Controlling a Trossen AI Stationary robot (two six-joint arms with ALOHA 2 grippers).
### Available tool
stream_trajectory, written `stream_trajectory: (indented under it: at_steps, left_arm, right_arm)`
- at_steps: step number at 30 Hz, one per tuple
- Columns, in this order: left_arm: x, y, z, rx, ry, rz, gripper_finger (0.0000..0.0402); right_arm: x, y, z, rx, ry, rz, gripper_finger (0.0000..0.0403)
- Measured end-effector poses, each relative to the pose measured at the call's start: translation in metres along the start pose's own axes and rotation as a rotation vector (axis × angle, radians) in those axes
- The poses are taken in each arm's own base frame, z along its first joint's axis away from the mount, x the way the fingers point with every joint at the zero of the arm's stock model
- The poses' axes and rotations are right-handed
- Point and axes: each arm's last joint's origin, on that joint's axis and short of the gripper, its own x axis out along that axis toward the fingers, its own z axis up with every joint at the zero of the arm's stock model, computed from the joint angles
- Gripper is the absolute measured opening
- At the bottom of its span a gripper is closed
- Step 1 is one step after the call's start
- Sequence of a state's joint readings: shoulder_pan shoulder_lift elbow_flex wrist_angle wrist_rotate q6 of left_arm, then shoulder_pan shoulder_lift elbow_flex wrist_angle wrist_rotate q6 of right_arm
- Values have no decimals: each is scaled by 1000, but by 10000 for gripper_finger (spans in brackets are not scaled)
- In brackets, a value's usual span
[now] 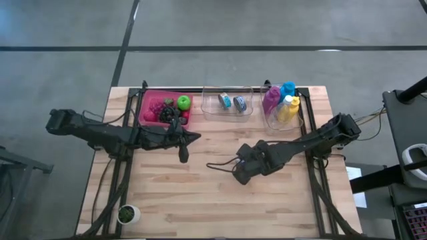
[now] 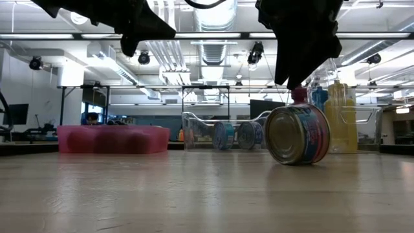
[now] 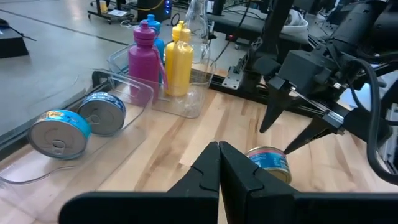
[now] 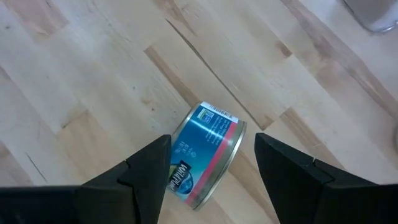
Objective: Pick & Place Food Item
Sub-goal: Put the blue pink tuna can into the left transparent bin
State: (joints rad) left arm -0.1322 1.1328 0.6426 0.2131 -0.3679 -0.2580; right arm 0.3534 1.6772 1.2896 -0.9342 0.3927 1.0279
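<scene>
- We count three cans: one tuna can (image 4: 202,155) on its rim on bare wood, in front of the middle clear bin (image 1: 227,110), and two more cans (image 3: 78,121) inside that bin.
- Four bottles (image 1: 281,101) stand in the clear bin just right of it; the pink bin (image 1: 148,100) to its left holds fruit, count unclear.
- Right gripper (image 4: 211,165) has its fingers spread either side of the tuna can, nothing grasped; in the high view the arm hides the can.
- Left gripper (image 3: 219,163) is clenched and empty, hovering near the pink bin.
- We see one small cup (image 1: 127,214) at the front left table (image 1: 200,200) edge; open wood lies between it and the tuna can.
</scene>
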Motion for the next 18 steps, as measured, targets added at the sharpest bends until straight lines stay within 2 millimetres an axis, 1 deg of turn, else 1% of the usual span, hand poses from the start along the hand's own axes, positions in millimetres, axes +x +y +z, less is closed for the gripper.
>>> stream_trajectory:
  at_steps: [3, 10, 18]
  left_arm:
    - [0, -1, 0, 5, 11, -41, 3]
    - [0, -5, -1, 98, 37, -174, 3]
    - [0, -5, -1, 102, 38, -182, 3]
  right_arm:
    - [0, 0, 0, 1, -1, 2, 228]
    - [0, 0, 0, 2, -2, 4, 228]
    - [0, 0, 0, 2, -3, 4, 228]
